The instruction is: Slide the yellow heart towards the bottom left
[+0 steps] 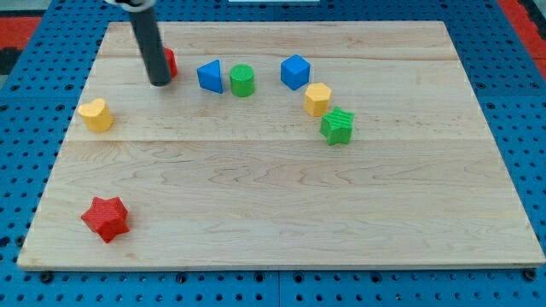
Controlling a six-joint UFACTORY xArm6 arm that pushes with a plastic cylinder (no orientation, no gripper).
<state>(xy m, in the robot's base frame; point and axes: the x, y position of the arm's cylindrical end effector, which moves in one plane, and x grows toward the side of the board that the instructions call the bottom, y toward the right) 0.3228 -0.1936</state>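
Observation:
The yellow heart lies near the board's left edge, in the upper half of the view. My tip rests on the board above and to the right of the heart, apart from it. A red block, mostly hidden behind the rod, sits right beside the tip; its shape cannot be made out.
A blue triangular block, a green cylinder and a blue cube stand in a row at the top. A yellow hexagon and a green star lie right of centre. A red star sits at bottom left.

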